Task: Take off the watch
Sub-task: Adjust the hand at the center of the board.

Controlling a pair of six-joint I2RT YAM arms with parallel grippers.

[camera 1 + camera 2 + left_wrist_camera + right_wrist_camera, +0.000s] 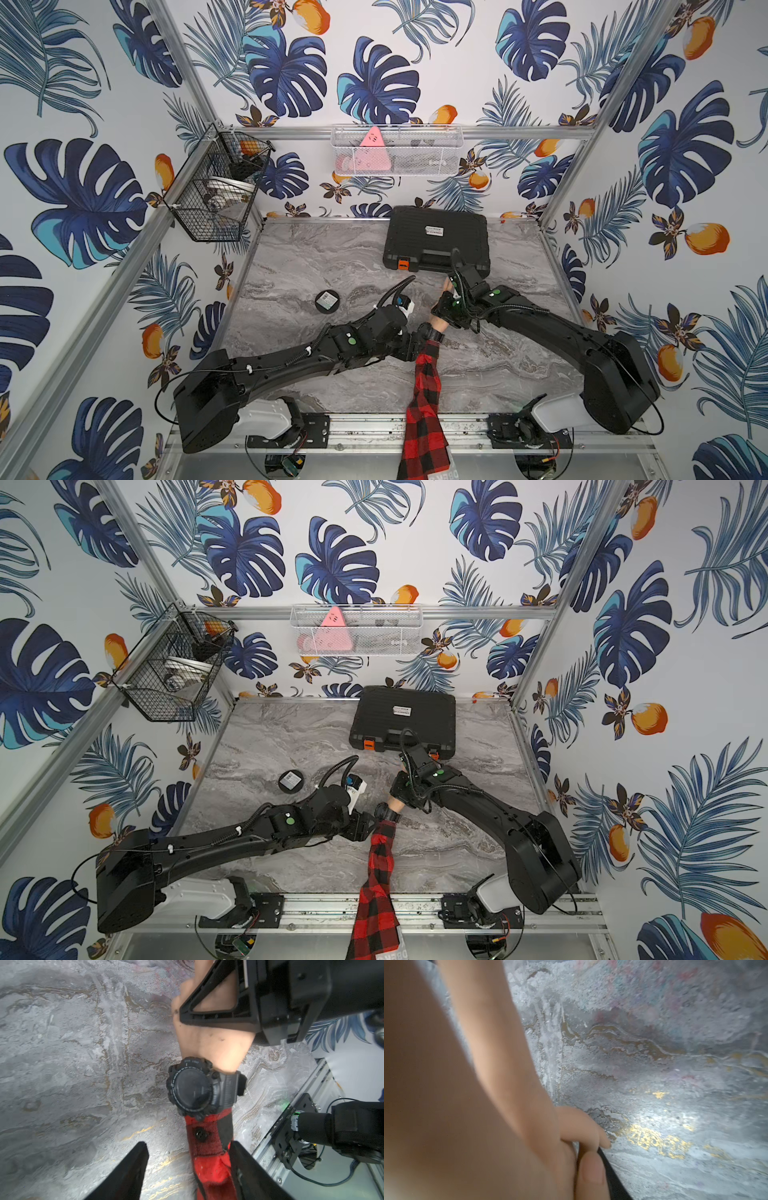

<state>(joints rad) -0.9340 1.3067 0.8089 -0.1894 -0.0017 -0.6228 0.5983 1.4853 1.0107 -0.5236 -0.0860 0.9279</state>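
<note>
- Watch (193,1087) is strapped on the wrist, right beside the red sleeve (212,1172), so nothing's off yet.
- Right gripper (446,303) looks clamped on the hand (214,1043).
- Left gripper (188,1144) fingers are spread open, straddling the sleeve. Strap isn't undone.

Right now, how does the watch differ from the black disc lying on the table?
The watch is strapped on a wrist; the disc lies free on the table. The watch is chunky, the disc flat. The disc bears a pale label; the watch face is dark. Both are round and black.
</note>
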